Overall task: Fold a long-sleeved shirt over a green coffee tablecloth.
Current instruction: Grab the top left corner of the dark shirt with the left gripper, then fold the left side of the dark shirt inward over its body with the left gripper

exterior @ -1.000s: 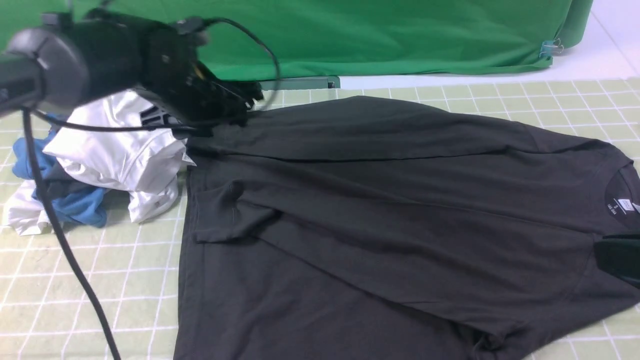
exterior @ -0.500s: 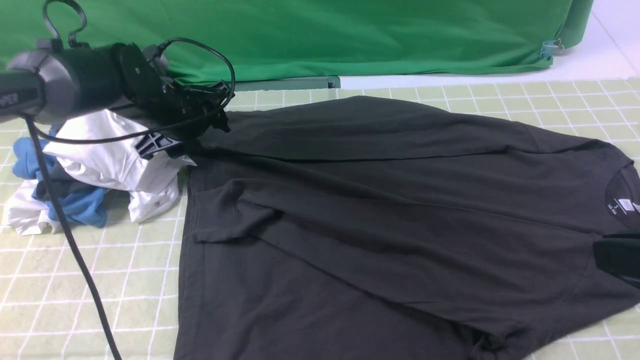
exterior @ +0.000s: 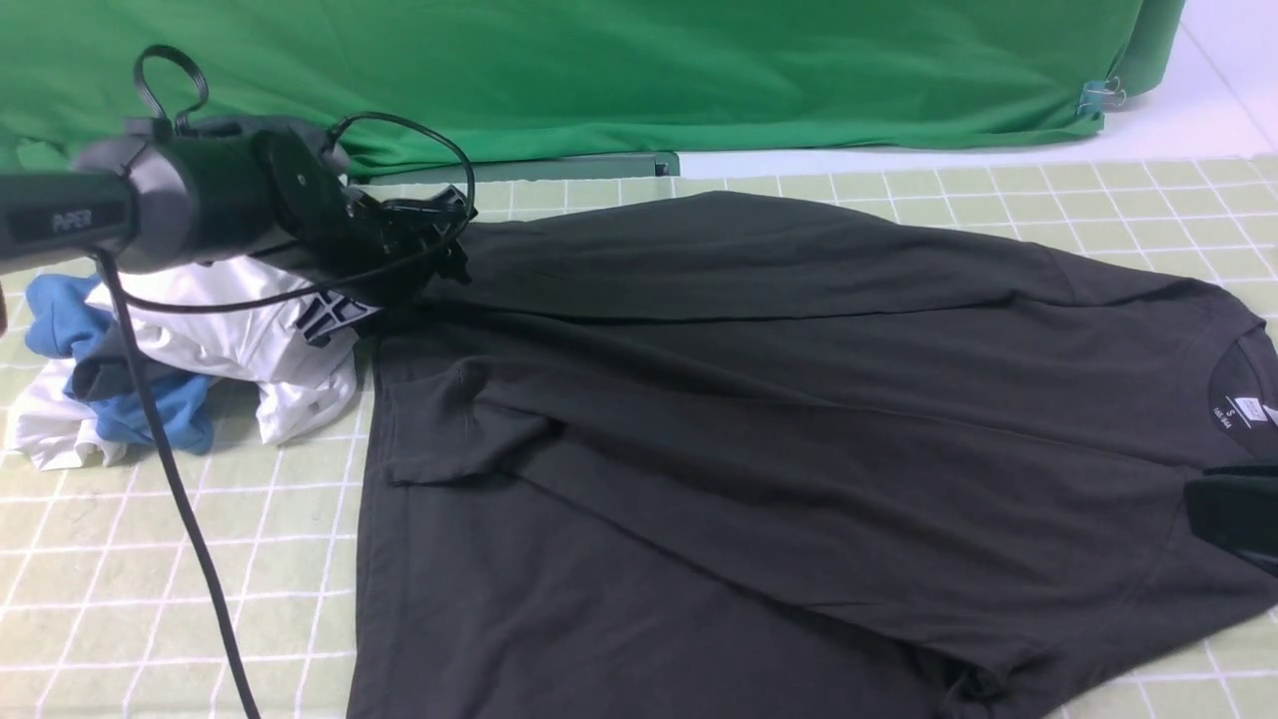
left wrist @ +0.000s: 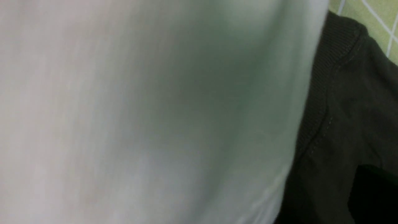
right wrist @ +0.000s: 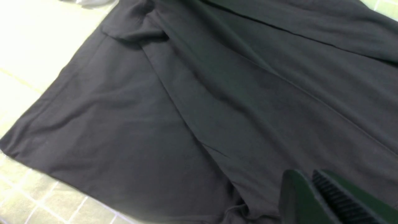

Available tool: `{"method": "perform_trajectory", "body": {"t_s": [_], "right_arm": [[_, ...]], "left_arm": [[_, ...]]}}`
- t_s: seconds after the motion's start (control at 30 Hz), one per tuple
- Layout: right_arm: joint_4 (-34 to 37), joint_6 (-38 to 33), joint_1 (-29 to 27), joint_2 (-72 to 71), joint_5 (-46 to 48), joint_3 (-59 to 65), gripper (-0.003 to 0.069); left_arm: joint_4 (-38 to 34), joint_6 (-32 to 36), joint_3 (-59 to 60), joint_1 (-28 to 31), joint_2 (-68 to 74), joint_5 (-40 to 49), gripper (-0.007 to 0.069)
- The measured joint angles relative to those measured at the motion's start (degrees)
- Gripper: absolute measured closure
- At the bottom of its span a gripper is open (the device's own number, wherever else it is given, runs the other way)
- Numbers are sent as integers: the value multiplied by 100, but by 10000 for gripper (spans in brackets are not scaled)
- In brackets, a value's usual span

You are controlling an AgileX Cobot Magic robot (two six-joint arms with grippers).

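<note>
Since the last front frame, your left claw (exterior: pixel 411 285) has come down and toward the robot's right, over the shirt's hem corner, while the shirt (exterior: pixel 699 359) has stayed put. You have it spread across the middle of the cloth (exterior: pixel 280 559), running on toward the right, its neck at the right edge of the front view and its hem toward the left. One sleeve lies along the far side; the other slants over the body, its cuff (exterior: pixel 429 429) turned near the hem. Inside the neck you can see a small white label (exterior: pixel 1249 409).

Your left claw stands part open, and you can't tell whether its fingers touch the shirt. Your right claw (right wrist: pixel 307 180) shows at the edge of its wrist view, fingers drawn together, with nothing visible between them.

Beside the hem, on the left, you have the white garment (exterior: pixel 290 369) heaped with a blue one (exterior: pixel 170 409); the left arm partly covers them. Behind, a green sheet (exterior: pixel 699 70) hangs, clip (exterior: pixel 1098 97) near its right end.
</note>
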Motion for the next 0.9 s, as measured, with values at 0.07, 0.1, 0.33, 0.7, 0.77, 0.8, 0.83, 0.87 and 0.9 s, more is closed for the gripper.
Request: {"method": "perform_trajectory", "body": {"t_s": [0.07, 0.1, 0.33, 0.7, 0.77, 0.8, 0.83, 0.87, 0.9], "right_arm": [[0, 0, 0, 0, 0, 0, 589], [0, 0, 0, 0, -5, 0, 589], [-5, -22, 0, 0, -17, 0, 589], [-5, -34, 0, 0, -17, 0, 588], [-5, -34, 0, 0, -17, 0, 588], [-5, -39, 0, 0, -17, 0, 588], [-5, -39, 0, 0, -17, 0, 588], [-5, -39, 0, 0, -17, 0, 588], [-5, -39, 0, 0, -17, 0, 588]], "left_arm": [[-6, -5, 0, 0, 29, -126, 200], [-6, -5, 0, 0, 29, -144, 200], [-6, -5, -6, 0, 130, -295, 298], [43, 173, -6, 6, -61, -285, 600], [109, 190, -6, 6, -194, -285, 599], [136, 196, -6, 6, -264, -278, 599], [166, 203, -6, 6, -334, -260, 599], [204, 208, -6, 6, -396, -243, 599], [212, 214, -6, 6, -407, -243, 599]]}}
